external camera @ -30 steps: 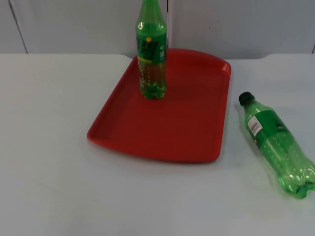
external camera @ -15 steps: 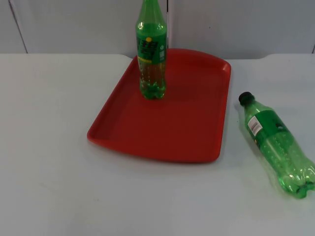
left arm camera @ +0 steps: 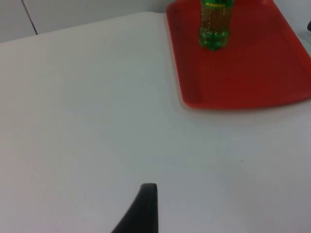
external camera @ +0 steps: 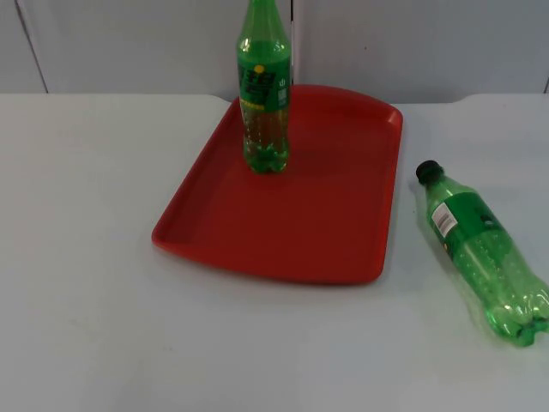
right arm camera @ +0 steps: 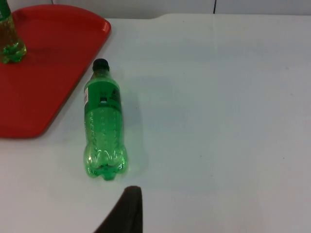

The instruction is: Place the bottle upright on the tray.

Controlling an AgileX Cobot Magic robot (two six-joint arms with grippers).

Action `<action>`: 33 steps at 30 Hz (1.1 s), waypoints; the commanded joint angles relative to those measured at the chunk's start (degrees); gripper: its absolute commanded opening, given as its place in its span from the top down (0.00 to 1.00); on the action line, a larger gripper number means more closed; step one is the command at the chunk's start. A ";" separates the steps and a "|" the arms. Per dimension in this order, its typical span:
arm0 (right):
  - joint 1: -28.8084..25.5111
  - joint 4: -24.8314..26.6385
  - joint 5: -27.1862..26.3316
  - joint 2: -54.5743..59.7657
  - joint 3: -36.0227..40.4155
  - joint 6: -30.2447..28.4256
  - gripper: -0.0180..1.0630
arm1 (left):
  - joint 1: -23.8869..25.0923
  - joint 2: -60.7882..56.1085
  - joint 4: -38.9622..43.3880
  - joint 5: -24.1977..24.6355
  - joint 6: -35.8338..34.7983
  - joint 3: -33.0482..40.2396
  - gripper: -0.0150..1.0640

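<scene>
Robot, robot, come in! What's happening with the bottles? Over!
Both arms waiting. One bottle upright on tray. Other bottle lying on table, right of tray. Nothing in the way.

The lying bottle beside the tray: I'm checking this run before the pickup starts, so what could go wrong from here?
The lying bottle rests on its round side on the table, so it might roll away when a finger nudges it. Tipping it upright needs a firm hold, or it may slip. The upright bottle already stands on the red tray; setting the second one close by could knock it over.
</scene>
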 commanded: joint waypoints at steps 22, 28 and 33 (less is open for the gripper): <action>0.19 0.19 -0.23 -0.19 0.08 -0.30 0.01 | -0.09 -0.17 0.28 -0.11 -0.48 0.28 0.13; 0.20 0.07 -0.23 -0.19 0.08 -0.30 0.01 | -0.09 -0.17 0.28 -0.11 -0.48 0.28 0.13; 0.20 0.08 -0.23 -0.19 -1.69 -0.30 0.01 | -0.09 -0.17 0.28 -0.11 -0.48 0.28 0.13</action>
